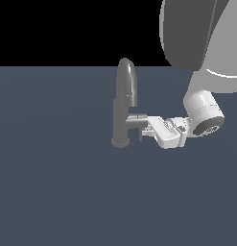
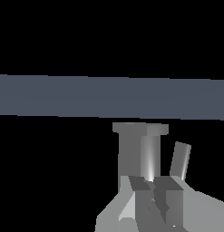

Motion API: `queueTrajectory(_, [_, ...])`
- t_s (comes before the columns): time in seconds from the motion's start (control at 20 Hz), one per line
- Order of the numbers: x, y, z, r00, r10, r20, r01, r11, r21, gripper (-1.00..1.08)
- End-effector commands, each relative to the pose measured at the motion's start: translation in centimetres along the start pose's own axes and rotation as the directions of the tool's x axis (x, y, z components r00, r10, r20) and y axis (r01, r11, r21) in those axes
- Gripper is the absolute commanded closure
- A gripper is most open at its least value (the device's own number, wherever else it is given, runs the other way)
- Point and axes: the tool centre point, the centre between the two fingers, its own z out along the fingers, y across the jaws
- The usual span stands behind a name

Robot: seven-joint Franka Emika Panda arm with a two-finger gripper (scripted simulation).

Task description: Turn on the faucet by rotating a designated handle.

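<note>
Out on the bare dark floor, the faucet (image 1: 123, 108) stands upright with its side stub toward the exterior view's right, and the gripper (image 1: 148, 129) sits at the stub's tip where the thin handle (image 1: 140, 133) hangs, though I cannot tell if its fingers are pinching it. It could skid off that slim rod, or shove the stub instead. Nothing else is near except the arched spout above.

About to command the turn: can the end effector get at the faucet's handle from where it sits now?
Probably yes. The end effector is already at the side stub, with the thin handle just off its fingertips and nothing between them. The faucet body stands clear behind. Actual contact can't be confirmed.
</note>
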Motion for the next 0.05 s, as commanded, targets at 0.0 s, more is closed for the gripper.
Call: queueTrajectory(0.0, [1.42, 0.09, 1.43, 1.000, 0.021, 0.014, -0.021, 1.000, -0.014, 1.08])
